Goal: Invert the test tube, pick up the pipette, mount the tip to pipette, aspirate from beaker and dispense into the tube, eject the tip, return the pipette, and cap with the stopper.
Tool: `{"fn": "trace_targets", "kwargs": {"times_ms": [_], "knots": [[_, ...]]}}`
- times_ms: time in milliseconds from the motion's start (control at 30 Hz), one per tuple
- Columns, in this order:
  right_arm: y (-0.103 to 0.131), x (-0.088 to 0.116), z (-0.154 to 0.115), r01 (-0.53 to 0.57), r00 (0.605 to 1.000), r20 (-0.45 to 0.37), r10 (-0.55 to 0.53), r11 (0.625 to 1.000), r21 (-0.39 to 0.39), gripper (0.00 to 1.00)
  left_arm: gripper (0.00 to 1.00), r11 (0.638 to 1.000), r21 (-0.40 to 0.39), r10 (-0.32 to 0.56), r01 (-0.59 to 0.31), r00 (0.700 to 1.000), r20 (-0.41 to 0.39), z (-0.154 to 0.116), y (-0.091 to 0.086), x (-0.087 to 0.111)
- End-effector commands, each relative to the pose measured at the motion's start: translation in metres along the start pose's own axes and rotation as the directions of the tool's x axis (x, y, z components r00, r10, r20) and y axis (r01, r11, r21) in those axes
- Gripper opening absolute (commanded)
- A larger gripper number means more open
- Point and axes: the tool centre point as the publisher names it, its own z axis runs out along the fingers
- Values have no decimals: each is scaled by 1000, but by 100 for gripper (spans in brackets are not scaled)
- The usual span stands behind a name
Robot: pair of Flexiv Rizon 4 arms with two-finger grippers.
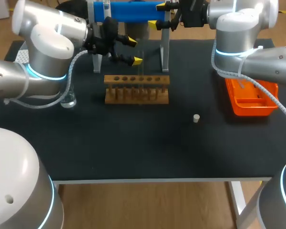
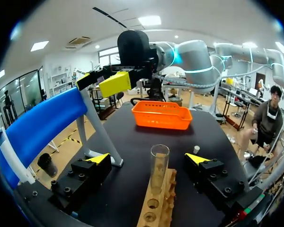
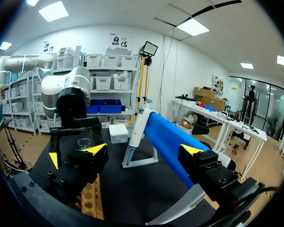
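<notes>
Clear glass test tube (image 2: 159, 166) stands in the wooden rack (image 2: 166, 201) between my wide-open, empty left jaws, so an off-centre squeeze could crack or tip it.

The left gripper (image 2: 147, 159) hangs with its 2 fingers spread wide, the upright test tube (image 2: 159, 163) between them untouched in the wooden rack (image 2: 157, 201); orange basket (image 2: 162, 122) at 12 o'clock.

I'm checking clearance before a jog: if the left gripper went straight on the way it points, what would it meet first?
Most likely the test tube standing in the wooden rack. It sits just ahead, in line with the gap between the open jaws of the left gripper, though depth is unclear.
</notes>
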Motion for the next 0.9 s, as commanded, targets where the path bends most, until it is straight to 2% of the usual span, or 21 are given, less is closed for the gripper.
{"fn": "trace_targets", "kwargs": {"times_ms": [33,133,300,900], "knots": [[0,0,-1,0,1000,0,0,1000,1,100,100,1000,-11,-6,6,1000,26,14,4,0],[0,0,-1,0,1000,0,0,1000,1,100,100,999,-28,-21,23,998,55,18,9,0],[0,0,-1,0,1000,0,0,1000,1,100,100,999,-29,-41,43,998,54,26,19,2],[0,0,-1,0,1000,0,0,1000,1,100,100,997,-79,-8,11,999,38,43,25,5]]}}
